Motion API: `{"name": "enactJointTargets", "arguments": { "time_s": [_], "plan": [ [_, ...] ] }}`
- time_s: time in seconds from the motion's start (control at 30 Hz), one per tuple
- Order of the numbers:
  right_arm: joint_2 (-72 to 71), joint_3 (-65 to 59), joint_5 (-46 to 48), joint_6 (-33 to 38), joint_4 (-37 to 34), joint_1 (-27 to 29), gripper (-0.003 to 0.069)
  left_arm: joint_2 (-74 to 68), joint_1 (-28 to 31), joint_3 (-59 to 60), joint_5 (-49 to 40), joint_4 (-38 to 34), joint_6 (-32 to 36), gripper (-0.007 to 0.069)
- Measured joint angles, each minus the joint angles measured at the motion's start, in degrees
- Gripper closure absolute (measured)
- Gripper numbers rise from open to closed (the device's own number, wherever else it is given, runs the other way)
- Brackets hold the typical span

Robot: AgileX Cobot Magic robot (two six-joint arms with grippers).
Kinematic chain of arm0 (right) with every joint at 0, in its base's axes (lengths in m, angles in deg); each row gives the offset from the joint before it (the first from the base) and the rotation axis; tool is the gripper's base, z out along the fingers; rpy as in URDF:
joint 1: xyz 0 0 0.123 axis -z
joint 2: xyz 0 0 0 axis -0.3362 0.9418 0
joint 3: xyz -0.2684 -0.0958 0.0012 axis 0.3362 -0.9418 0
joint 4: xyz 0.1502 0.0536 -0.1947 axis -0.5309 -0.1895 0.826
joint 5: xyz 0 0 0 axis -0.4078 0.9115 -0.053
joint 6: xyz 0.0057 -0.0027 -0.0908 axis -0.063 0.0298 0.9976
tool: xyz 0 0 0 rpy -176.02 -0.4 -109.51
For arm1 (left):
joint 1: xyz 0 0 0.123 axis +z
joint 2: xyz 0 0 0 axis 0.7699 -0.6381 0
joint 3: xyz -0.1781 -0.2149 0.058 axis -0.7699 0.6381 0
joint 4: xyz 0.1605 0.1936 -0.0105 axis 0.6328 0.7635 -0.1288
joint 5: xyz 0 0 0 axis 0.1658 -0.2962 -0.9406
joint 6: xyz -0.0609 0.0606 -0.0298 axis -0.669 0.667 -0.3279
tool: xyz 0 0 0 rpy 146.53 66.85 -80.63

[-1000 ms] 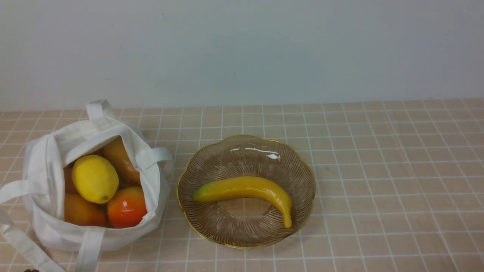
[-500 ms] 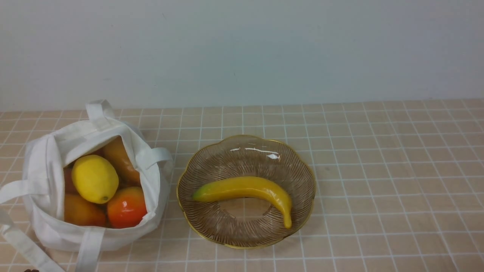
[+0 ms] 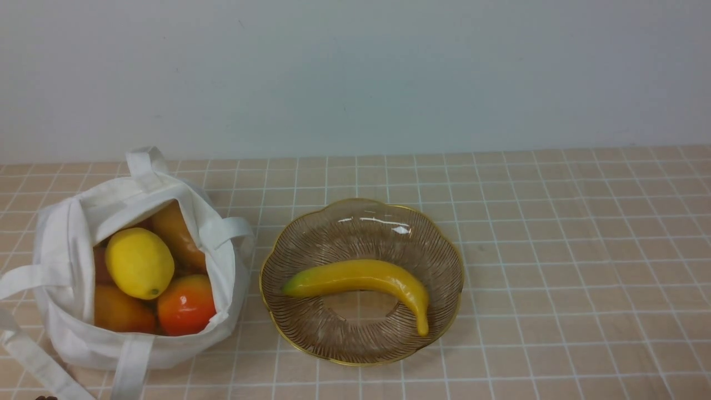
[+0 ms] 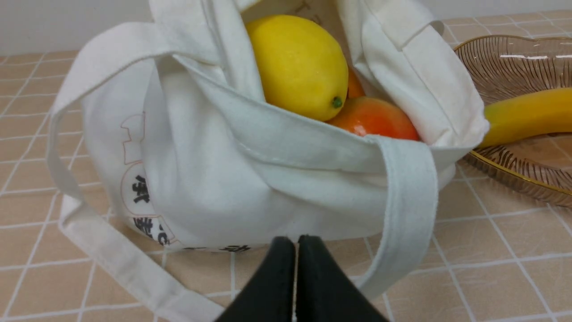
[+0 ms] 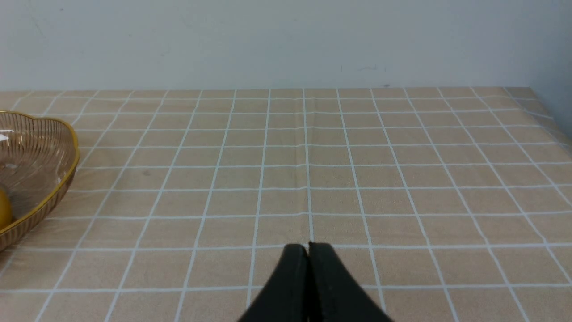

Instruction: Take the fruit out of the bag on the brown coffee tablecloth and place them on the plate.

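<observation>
Where pale wall (image 3: 355, 72) meets brown coffee tablecloth (image 3: 555, 250), both end effectors closed, empty

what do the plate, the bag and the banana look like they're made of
Plate: looks like clear brownish glass, ribbed, gold rim, with bright glints.
Bag: soft white woven cloth that folds and shows stitched hems.
Banana: probably plastic, judging by its smooth, even, glossy skin.
</observation>
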Motion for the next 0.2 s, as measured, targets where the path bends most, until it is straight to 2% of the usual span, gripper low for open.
{"name": "enactJointTargets", "arguments": {
  "time_s": [0.2],
  "plan": [
    [0.00,0.00,0.00,0.00,0.00,0.00,0.0676,0.00,0.00,0.00,0.00,0.00,0.15,0.0632]
  ]
}}
